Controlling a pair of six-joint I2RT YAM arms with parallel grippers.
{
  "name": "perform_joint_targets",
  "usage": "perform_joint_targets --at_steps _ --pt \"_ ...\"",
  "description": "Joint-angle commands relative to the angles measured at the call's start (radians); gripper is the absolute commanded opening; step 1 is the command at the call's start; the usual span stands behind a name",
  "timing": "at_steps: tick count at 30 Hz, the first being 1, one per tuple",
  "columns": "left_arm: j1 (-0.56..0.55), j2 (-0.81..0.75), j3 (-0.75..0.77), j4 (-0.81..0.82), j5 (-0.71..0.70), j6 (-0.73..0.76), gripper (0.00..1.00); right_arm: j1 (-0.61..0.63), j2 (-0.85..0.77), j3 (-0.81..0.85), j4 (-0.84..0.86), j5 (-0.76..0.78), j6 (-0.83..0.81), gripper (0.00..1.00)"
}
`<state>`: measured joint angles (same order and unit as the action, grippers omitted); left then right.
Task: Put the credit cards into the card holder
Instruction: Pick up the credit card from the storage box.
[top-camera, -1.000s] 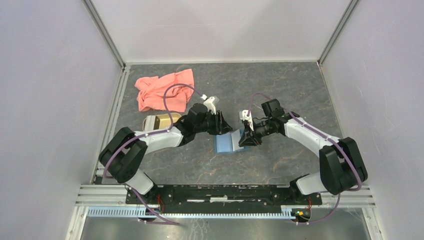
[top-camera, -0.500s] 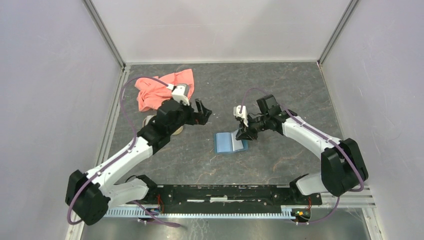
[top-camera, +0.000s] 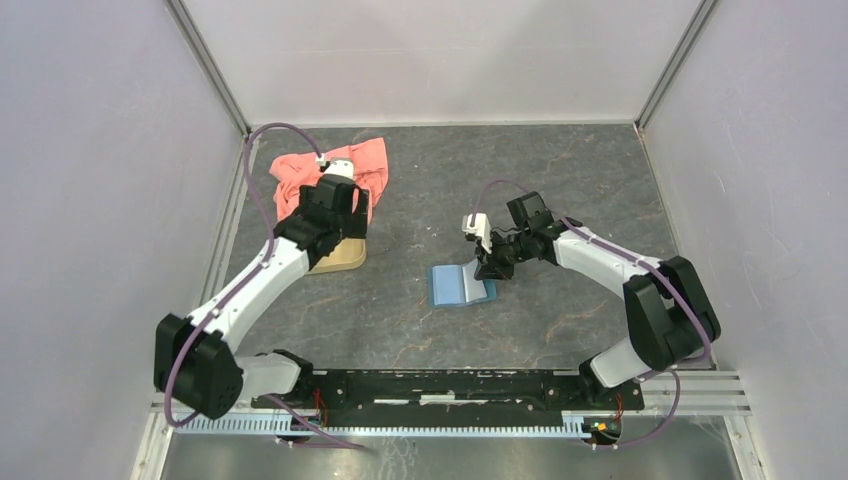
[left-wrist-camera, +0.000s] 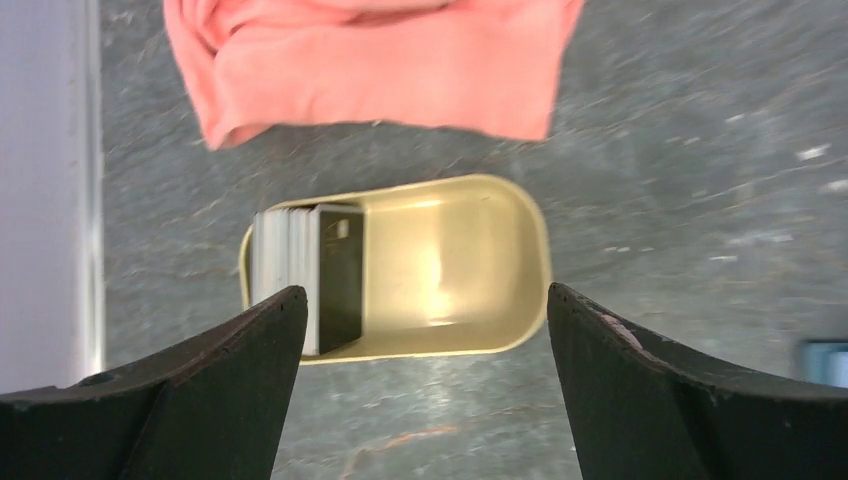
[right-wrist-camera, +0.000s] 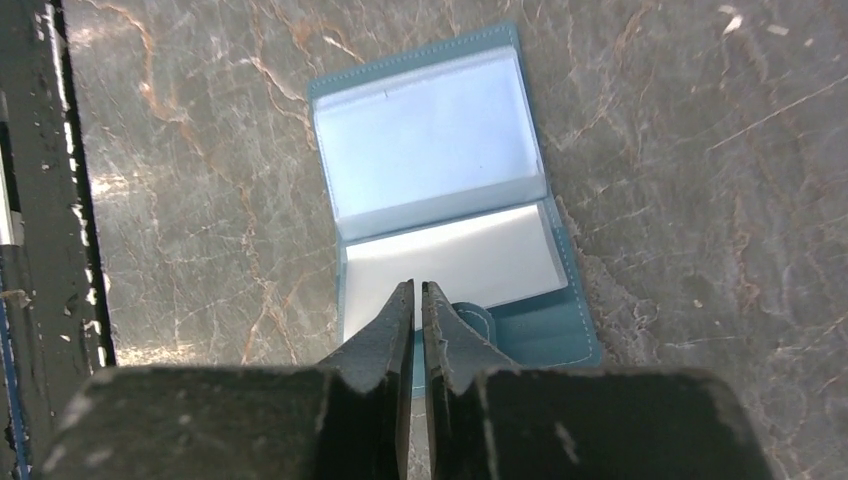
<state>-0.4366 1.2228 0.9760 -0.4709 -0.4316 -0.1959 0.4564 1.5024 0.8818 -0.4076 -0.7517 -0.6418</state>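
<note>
The left pincer (left-wrist-camera: 428, 292) stands wide apart and grips nothing, its 2 dark fingers (left-wrist-camera: 200, 390) filling the lower corners of the left wrist view. Below it, in the middle of that frame, sits a tan dish (left-wrist-camera: 450, 265). The cards (left-wrist-camera: 318, 275) stand on edge in a stack at the dish's left end. 1 dark card faces the bare part of the dish, with pale ones behind it toward the left; how many I cannot tell. A pink cloth (left-wrist-camera: 370, 60) fills the top of the frame, near the dish but not touching it. In the overhead view this arm reaches to the upper left of the table (top-camera: 580, 180), its wrist covering most of the dish.

The card holder (right-wrist-camera: 430, 150) lies open on the table at the centre of the overhead view, well apart from the dish. In the right wrist view its blue leaf is at upper middle, with a pale sleeve below it and a small snap tab (right-wrist-camera: 470, 322) near the bottom. The right pincer (right-wrist-camera: 415, 300) has its fingers almost together, with only a thin slit between them. Its tips are over the lower edge of the pale sleeve, just beside the tab. Whether they pinch the sleeve I cannot tell.
</note>
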Motion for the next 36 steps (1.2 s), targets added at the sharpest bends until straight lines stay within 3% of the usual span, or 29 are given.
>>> perform_joint_targets --at_steps 1,9,13,25,29,36 --pt "0.041 0.059 0.023 -0.073 -0.141 0.152 0.96 0.006 0.038 0.015 0.022 0.062 0.024 0.11" --pt "0.171 0.047 -0.079 0.018 0.023 0.256 0.99 0.007 0.087 0.027 0.016 0.182 0.034 0.07" --pt "0.179 0.064 -0.103 0.035 0.012 0.268 0.98 0.007 0.08 0.02 0.016 0.198 0.021 0.07" --pt "0.179 0.124 -0.082 0.021 -0.082 0.277 0.71 0.006 0.067 0.014 -0.002 0.138 -0.013 0.07" --pt "0.179 0.193 -0.054 0.017 -0.133 0.294 0.72 0.007 0.068 0.016 -0.005 0.127 -0.013 0.08" --pt "0.204 0.308 -0.014 0.009 -0.157 0.318 0.83 0.006 0.074 0.016 -0.009 0.114 -0.015 0.08"
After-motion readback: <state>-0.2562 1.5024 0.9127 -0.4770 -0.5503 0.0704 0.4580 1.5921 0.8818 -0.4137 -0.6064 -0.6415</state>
